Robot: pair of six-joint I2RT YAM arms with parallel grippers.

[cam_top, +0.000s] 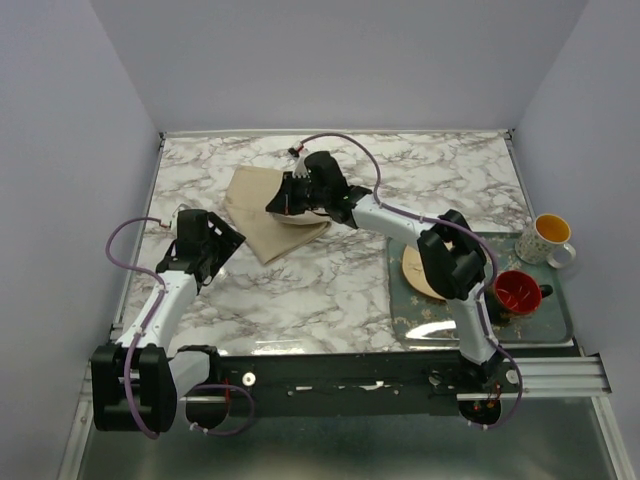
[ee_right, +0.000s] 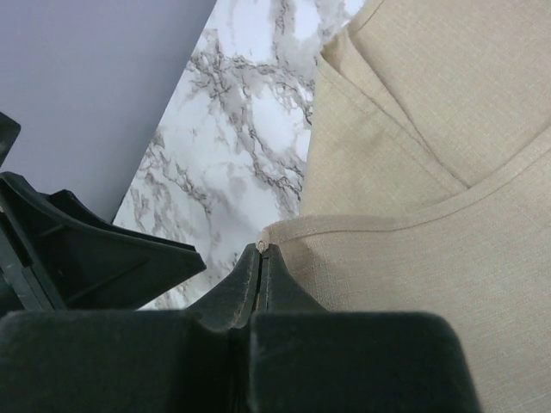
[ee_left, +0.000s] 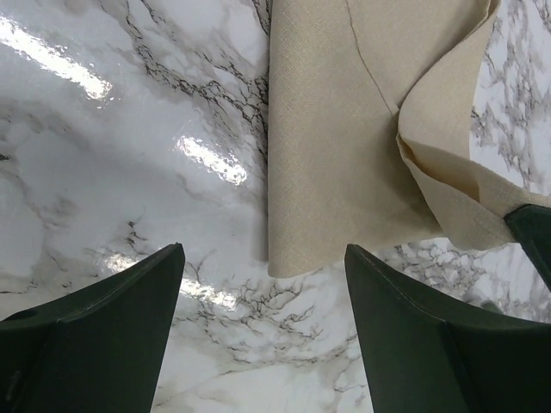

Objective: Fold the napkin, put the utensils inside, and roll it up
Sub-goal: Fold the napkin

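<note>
**A:** Which arm has the napkin (ee_left: 336,129)?

**B:** The right gripper (ee_right: 261,255). Its fingers are pressed together on a hemmed edge of the cloth, which is caught right at the tips. The rest of the napkin spreads ahead of that pinch and off to its right. To its left there is the bare marble table (ee_right: 250,129) and, beyond it, a pale wall.

**A:** And the left gripper (ee_left: 263,254)?

**B:** Its fingers are spread wide and hold nothing. The napkin's near corner sits just ahead of the gap between them, closer to the right-hand finger and touching neither. One straight edge of the cloth runs directly away from the gripper. A raised flap stands beyond its right finger, where the other gripper's dark tip shows.

**A:** So what does the fold turn on?

**B:** Most likely on which way the flap travels. The pinched edge lies to the right of the left gripper, across the napkin's width. Laying it over would probably mean carrying it across the flat layer towards that straight edge. The left gripper is the nearer one to the flat corner and looks placed to pin it down.

**A:** And the utensils?

**B:** They cannot be made out in any view. The folding looks unfinished.
</note>
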